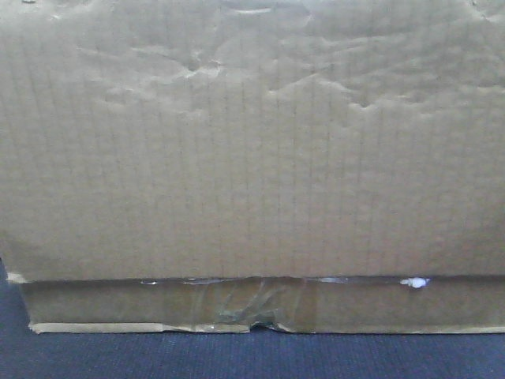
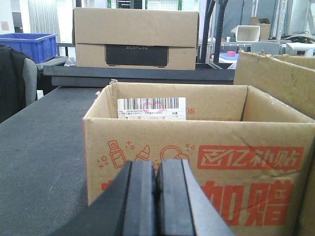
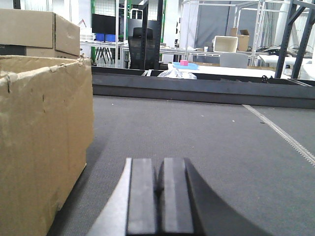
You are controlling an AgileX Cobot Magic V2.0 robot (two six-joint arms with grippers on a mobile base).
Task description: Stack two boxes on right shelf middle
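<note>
The left fingers (image 2: 142, 196) are pressed together at the bottom centre of their view, with nothing between them. The right fingers (image 3: 142, 196) are clenched empty in the same way. Directly ahead of the left fingers stands an open printed carton (image 2: 197, 162), its long side across the view. The plain brown box (image 3: 42, 142) stands on the dark table (image 3: 197, 132) to the left of the right fingers and a little forward, near but not touching. I judge the right arm the nearer one to it. A wrinkled cardboard face (image 1: 252, 158) fills nearly the whole front view, so its top and sides are cut off. Far back, upper left, a closed box (image 2: 135, 37) rests on a dark rail. The shelf I cannot make out in any view.
</note>
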